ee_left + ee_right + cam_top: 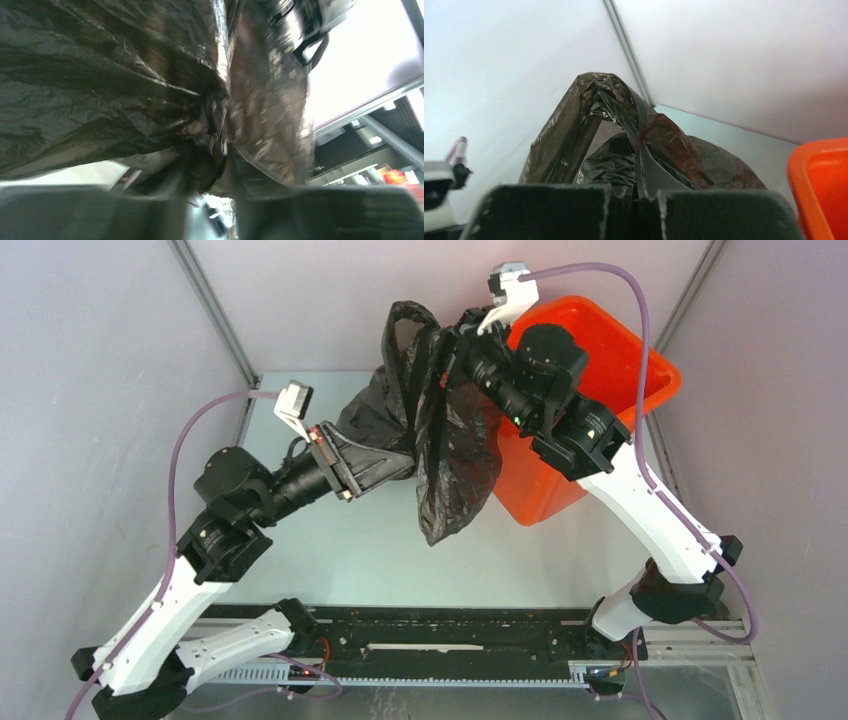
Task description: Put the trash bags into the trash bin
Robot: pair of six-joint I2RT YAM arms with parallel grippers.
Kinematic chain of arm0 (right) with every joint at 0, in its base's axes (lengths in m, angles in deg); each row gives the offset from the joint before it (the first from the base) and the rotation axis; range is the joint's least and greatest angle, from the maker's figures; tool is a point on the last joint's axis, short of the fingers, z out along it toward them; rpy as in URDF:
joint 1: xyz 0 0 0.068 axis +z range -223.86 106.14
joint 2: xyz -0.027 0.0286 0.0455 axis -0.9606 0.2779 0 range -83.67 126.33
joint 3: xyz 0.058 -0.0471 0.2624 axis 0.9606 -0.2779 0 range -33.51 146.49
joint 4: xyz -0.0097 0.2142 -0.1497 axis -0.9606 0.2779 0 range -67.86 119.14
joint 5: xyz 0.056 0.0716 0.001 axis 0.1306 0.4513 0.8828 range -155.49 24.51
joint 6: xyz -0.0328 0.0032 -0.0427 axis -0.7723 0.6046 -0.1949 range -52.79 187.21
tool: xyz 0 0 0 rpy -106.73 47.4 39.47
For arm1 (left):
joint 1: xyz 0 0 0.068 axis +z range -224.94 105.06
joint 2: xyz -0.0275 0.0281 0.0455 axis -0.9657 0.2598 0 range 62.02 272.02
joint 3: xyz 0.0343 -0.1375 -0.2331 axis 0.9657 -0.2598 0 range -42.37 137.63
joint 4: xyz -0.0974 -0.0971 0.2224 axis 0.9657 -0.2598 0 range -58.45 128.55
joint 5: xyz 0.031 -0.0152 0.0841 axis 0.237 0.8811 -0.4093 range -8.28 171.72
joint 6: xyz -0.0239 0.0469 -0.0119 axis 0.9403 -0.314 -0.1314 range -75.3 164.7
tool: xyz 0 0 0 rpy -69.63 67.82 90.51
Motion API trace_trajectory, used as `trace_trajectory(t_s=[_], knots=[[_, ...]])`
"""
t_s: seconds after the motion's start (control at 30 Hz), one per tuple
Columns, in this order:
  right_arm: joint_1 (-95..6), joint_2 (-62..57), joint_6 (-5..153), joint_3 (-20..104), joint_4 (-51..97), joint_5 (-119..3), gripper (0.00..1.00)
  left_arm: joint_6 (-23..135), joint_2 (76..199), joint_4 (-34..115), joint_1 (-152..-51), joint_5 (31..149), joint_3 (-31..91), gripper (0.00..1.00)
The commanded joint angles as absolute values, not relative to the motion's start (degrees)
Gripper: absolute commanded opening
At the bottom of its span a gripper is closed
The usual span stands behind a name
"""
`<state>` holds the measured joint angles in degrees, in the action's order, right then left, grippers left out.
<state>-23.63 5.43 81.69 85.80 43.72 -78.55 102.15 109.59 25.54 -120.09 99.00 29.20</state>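
Note:
The black trash bag hangs in the air between my two grippers, left of the orange trash bin, with its lower end dangling over the table. My left gripper is shut on a bunched part of the bag's left side; in the left wrist view the wrinkled film covers the left and middle of the frame and gathers between the fingers. My right gripper is higher, by the bin's left rim, and shut on a fold of the bag. Its fingers pinch the film. The bin's rim shows at the right.
The bin stands at the back right, close to the right wall and the corner post. The enclosure's walls close in the left, back and right. The arm bases and a black rail run along the near edge.

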Motion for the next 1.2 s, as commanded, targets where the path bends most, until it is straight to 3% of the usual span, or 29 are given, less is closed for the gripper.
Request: trace_trajectory(t_s=[0.0, 0.1, 0.27, 0.6, 0.83, 1.17], knots=[[-28.05, 6.89, 86.58, 95.6, 42.9, -67.46, 0.0, 94.42, 109.22, 20.83, -120.79, 98.9, 33.21, 0.67], [-30.6, 7.64, 88.54, 102.75, 44.09, -63.44, 0.0, 85.19, 107.48, 17.6, -120.82, 98.43, 36.53, 0.84], [-38.1, 4.16, 97.96, 106.29, 38.71, -58.61, 0.0, 75.51, 103.63, 8.22, -120.73, 87.95, 41.61, 1.0], [-47.84, -7.7, 95.48, 107.1, 30.24, -67.42, 0.0, 74.26, 105.44, 3.72, -120.7, 70.99, 46.27, 1.0], [-47.94, -13.39, 87.15, 104.11, 34.85, -75.51, 0.0, 71.41, 119.53, 4.5, -120.72, 77.99, 60.55, 1.0], [-47.77, -19.69, 88.47, 100.74, 41.84, -75.4, 0.0, 71.17, 133.6, 8.74, -120.7, 82.91, 71.1, 0.99]])
